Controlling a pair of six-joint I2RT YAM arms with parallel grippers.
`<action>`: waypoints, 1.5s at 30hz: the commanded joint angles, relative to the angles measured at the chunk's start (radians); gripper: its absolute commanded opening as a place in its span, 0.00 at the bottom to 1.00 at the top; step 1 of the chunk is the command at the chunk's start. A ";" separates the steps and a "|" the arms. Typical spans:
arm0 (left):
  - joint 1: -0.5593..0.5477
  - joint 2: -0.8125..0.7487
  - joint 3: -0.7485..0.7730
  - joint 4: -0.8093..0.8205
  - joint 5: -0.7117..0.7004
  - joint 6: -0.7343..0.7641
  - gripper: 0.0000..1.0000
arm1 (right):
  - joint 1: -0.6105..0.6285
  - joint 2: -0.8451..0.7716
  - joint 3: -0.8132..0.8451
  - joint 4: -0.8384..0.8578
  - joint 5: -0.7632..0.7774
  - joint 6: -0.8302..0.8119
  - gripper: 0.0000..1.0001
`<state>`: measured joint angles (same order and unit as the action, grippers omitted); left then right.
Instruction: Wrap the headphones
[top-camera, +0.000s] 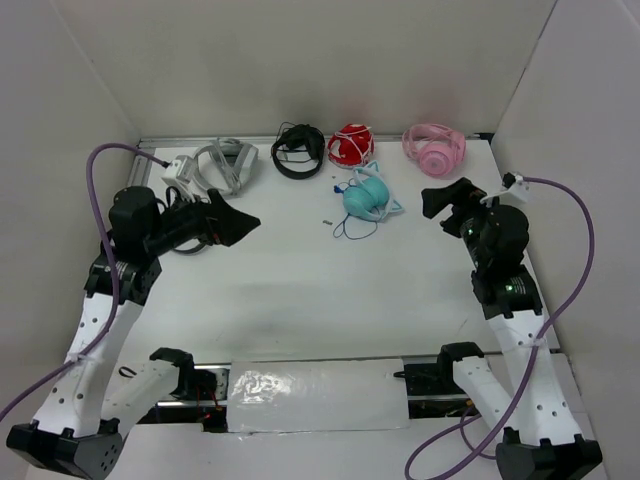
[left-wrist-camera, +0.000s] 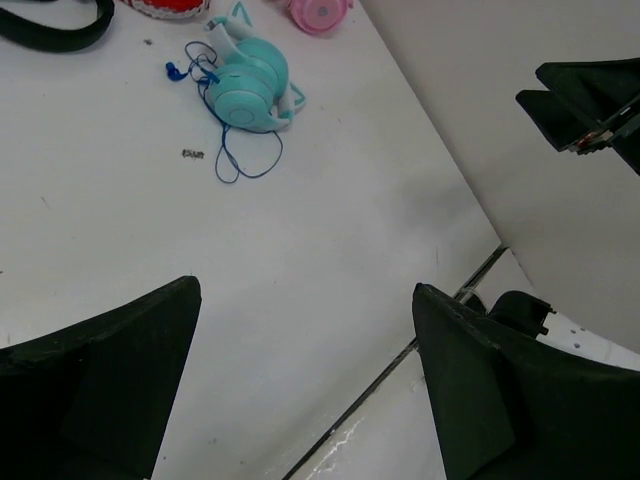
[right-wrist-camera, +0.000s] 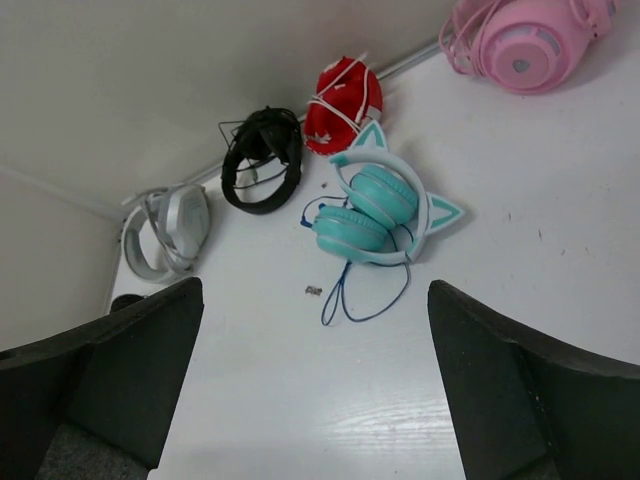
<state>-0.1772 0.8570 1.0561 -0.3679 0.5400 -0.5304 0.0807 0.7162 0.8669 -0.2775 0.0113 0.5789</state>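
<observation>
Over on the left of the overhead view, the left gripper hangs above the table with its jaws spread wide and nothing between them. Along the upper edge runs a row of headsets. First comes one grey-white headset, then one black headset, then one red headset with a white cord bound around it.

Just below the red one, a little above the frame's centre, lie the headphones. The teal cups are folded together and the cat-eared band points to the right. Their dark-blue cable spills out in loose loops on the table below the cups, and nothing is wound yet. A small dark speck sits alone just left of that cable.

At the upper right is one pink headset. Below it, the right gripper is also fully spread and empty, well apart from the teal pair.

The count is six headsets, two of them dark, plus two grippers and one speck.

As I read it, the job is at its very start. Neither gripper is touching the headphones. Reaching in, gathering the cable, winding it round the cups or band and securing the end all remain to be done.
</observation>
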 joint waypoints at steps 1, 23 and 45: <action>0.005 0.036 -0.001 -0.031 -0.009 -0.028 0.99 | 0.005 0.000 0.049 -0.041 0.001 -0.037 1.00; 0.005 0.131 -0.038 -0.046 -0.012 -0.057 0.99 | 0.002 0.334 0.069 -0.045 0.085 0.031 1.00; -0.004 0.198 -0.068 -0.103 -0.089 -0.094 0.99 | 0.123 1.167 0.515 -0.166 0.095 0.091 0.75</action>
<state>-0.1776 1.0523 0.9871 -0.4793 0.4587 -0.6098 0.2066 1.8622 1.3285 -0.3862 0.1074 0.6327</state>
